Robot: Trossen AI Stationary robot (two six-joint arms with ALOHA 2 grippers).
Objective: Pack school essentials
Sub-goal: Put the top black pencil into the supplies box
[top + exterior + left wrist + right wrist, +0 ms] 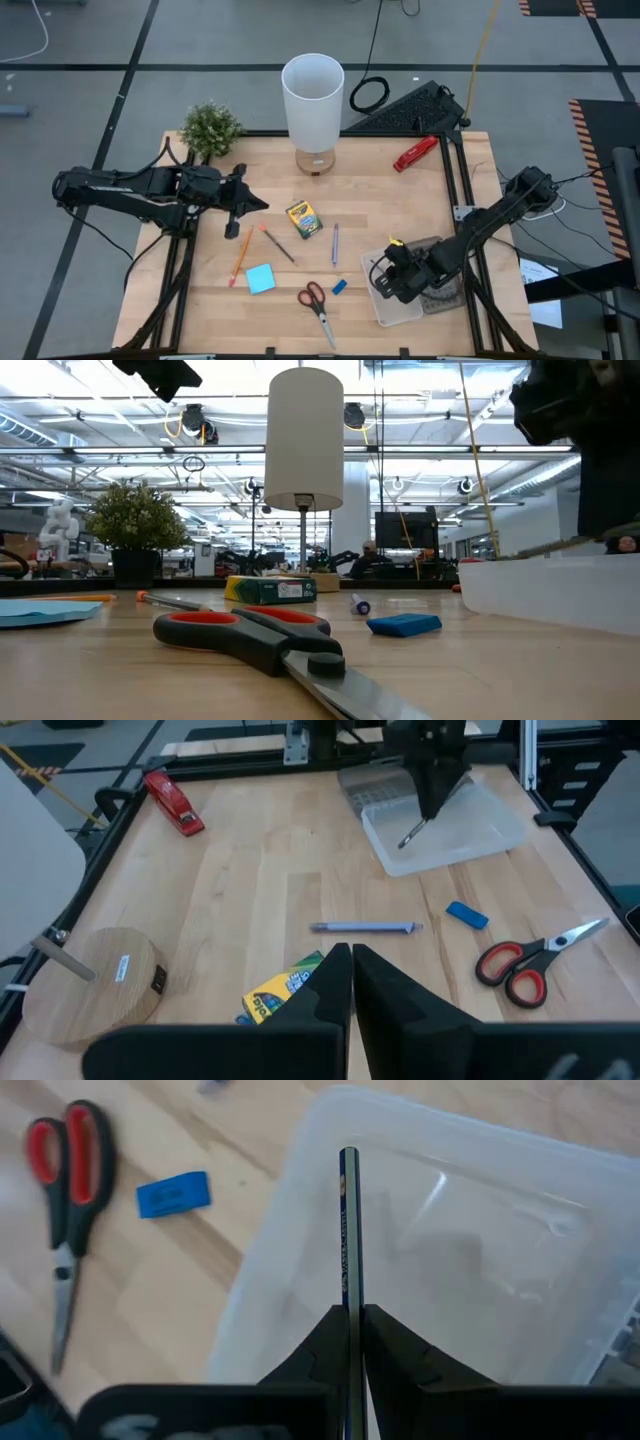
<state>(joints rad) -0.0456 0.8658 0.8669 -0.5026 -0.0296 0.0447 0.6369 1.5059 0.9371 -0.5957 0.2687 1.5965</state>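
Observation:
My right gripper (349,1325) is shut on a dark blue pencil (348,1230) over the clear container (500,1230) at the near right (405,300). My left gripper (350,975) hovers shut at the table's left (255,203), touching nothing. Flat on the wood lie the yellow-green crayon box (304,219), blue sticky-note pad (261,279), red-handled scissors (316,305), blue eraser (339,286), orange pencil (240,255), brown pencil (278,245) and blue pen (334,243). My right gripper pinches the pencil between its two fingers at a point (348,1302) back from its free end. The pencil runs along the fingers and sticks out past their tips. Its free end (405,842) slants down over the container's floor; whether it touches, I cannot tell.
A white lamp (312,100) on a round wooden base stands at the far middle, a small green plant (210,128) at the far left, a red stapler-like tool (415,153) at the far right. The blue pen lies between the crayon box and the container.

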